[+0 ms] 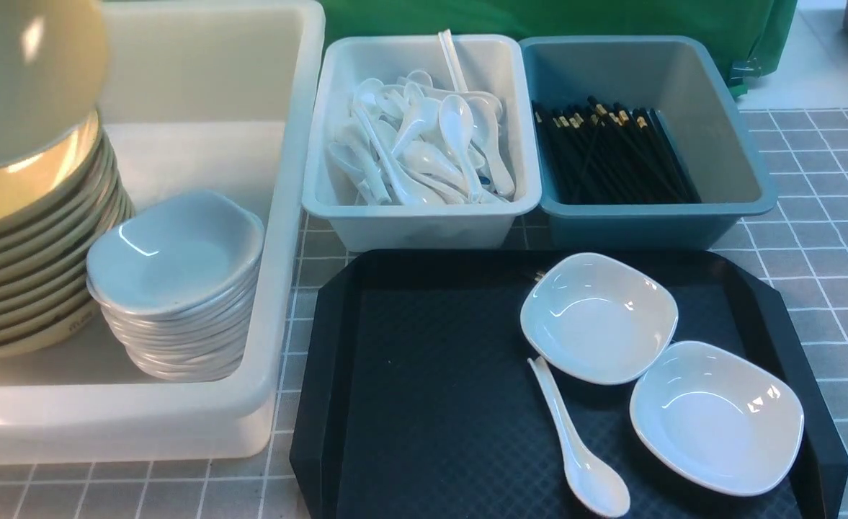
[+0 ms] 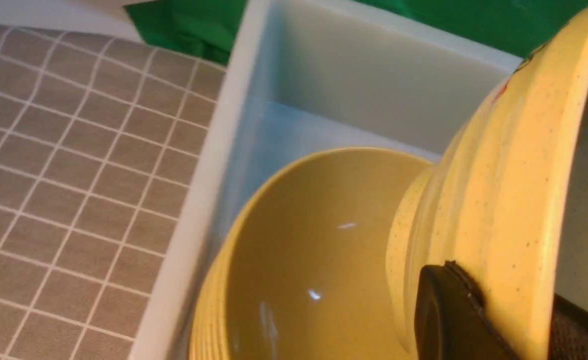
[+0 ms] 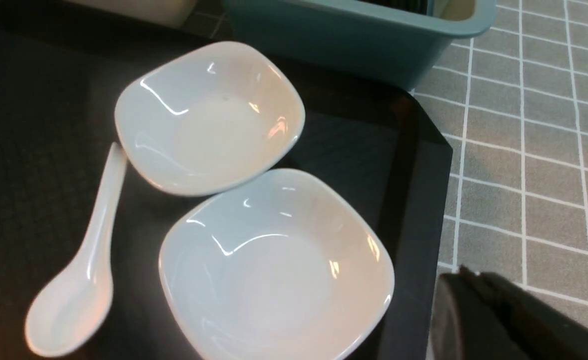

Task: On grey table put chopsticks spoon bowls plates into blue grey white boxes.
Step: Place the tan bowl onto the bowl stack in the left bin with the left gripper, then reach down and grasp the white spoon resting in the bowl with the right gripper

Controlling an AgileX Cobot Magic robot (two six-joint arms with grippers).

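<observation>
My left gripper (image 2: 503,305) is shut on the rim of a yellow-green bowl (image 1: 20,72). It holds the bowl tilted above the stack of bowls (image 1: 27,238) in the big white tub (image 1: 207,72). One black finger (image 2: 448,310) presses the bowl's outside (image 2: 498,175). Two white plates (image 1: 600,317) (image 1: 715,418) and a white spoon (image 1: 575,447) lie on the black tray (image 1: 431,396). My right gripper (image 3: 466,280) is shut and empty, over the grey table (image 3: 523,175) beside the tray's right edge. It is out of the front view.
A stack of white plates (image 1: 179,281) stands in the tub beside the bowls. The grey-white bin (image 1: 424,216) holds many spoons (image 1: 431,144). The blue bin (image 1: 640,216) holds black chopsticks (image 1: 611,151). Green cloth hangs behind the bins.
</observation>
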